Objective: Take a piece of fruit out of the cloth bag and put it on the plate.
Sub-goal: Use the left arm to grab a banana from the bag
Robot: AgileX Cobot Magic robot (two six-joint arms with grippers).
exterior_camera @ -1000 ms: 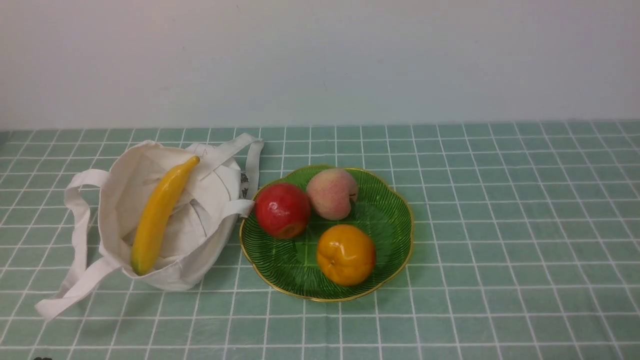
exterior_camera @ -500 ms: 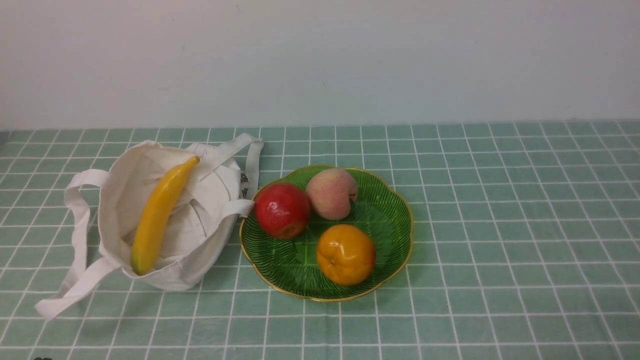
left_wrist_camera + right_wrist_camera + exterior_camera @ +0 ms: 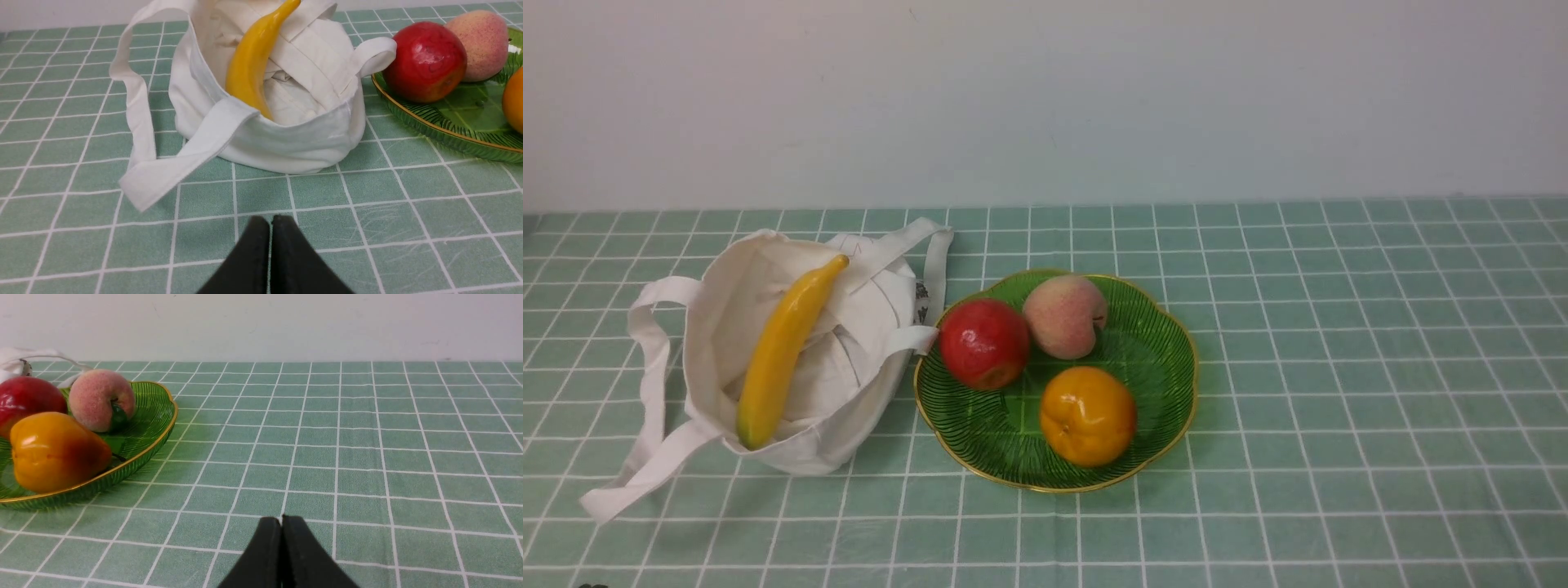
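Note:
A long yellow banana (image 3: 783, 347) leans inside the open off-white cloth bag (image 3: 866, 327) at the table's left. The same banana (image 3: 250, 65) and bag (image 3: 286, 139) fill the left wrist view. Right of the bag lies the green gold-rimmed plate (image 3: 1152, 359), its rim (image 3: 429, 126) also showing in the left wrist view. My left gripper (image 3: 270, 219) is shut and empty, a short way in front of the bag. My right gripper (image 3: 281, 518) is shut and empty over bare tablecloth, to the right of the plate (image 3: 151, 412). Neither arm shows in the front view.
On the plate lie a red apple (image 3: 984, 343), a pink peach (image 3: 1065, 316) and an orange (image 3: 1088, 416) bell pepper. The bag's long straps (image 3: 645, 392) trail over the checked green tablecloth at the left. A pale wall stands behind the table.

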